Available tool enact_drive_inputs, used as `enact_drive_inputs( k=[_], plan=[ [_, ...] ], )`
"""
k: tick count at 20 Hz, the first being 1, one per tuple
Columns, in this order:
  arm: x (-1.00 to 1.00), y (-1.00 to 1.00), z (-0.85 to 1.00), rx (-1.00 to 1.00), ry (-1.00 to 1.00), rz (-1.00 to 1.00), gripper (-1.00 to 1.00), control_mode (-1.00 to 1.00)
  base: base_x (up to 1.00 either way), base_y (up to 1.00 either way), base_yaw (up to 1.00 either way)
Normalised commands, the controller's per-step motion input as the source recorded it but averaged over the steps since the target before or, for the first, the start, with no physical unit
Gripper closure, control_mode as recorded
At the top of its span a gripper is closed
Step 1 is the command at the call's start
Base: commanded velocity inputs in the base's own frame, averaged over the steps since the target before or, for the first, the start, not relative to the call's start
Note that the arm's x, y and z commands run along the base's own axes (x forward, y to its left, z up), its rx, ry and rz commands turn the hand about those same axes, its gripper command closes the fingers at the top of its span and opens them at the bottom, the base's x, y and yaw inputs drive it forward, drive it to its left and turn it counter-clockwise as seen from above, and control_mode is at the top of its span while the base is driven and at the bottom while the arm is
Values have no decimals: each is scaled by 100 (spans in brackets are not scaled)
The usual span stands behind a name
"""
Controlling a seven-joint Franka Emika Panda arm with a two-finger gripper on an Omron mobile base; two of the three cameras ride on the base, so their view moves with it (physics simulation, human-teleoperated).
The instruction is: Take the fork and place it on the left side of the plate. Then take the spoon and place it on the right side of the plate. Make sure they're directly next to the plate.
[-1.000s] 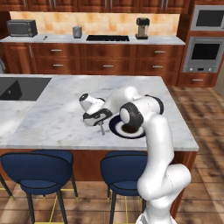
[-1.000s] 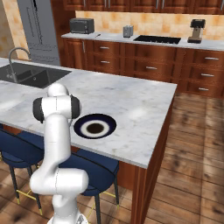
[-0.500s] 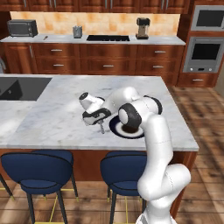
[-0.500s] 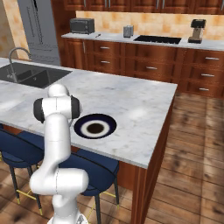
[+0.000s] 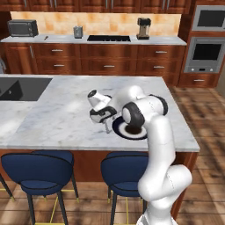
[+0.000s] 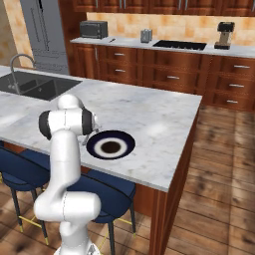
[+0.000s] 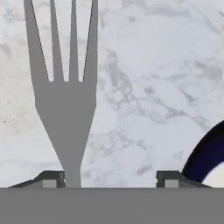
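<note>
The plate [image 6: 110,145] sits flat on the marble island counter [image 5: 61,110], close to the counter's near edge, and nothing lies on its navy rim, white ring or brown centre. In the hand view a curved piece of that rim shows at the lower right [image 7: 209,153], with bare marble between it and the fork [image 7: 65,92].

The fork lies on the marble just beside the plate, on its left as seen from the left base view, where a slim dark sliver of it [image 5: 108,128] shows under the hand. In the hand view its four tines point away from the gripper [image 7: 111,179] and its handle runs back beside the left finger tip [image 7: 51,177]. The jaws stand wide apart, the right tip well clear of the handle; whether the left tip touches the handle I cannot tell. The fork looks to be resting on the counter.

A sink [image 6: 35,84] is set into the far left end of the island. Blue stools [image 5: 35,171] stand under the near edge. On the back counter are a microwave [image 5: 23,28], a small metal canister [image 5: 78,31], a cooktop [image 5: 109,38] and a coffee machine [image 5: 143,27]; a wall oven [image 5: 206,52] stands at the right.
</note>
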Motion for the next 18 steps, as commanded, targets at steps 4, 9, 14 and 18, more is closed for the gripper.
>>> enact_drive_inputs(
  k=[4, 9, 14, 18],
  plan=[
    [-27, -59, 39, 20, -17, -2, -100, -100, 0, 0, 0],
    [-14, -7, 80, 23, -15, 0, -100, -100, 0, 0, 0],
    [-32, -4, 100, 26, -17, 0, -100, -100, 0, 0, 0],
    [-66, -31, 100, 27, -13, -1, -100, -100, 0, 0, 0]
  ],
)
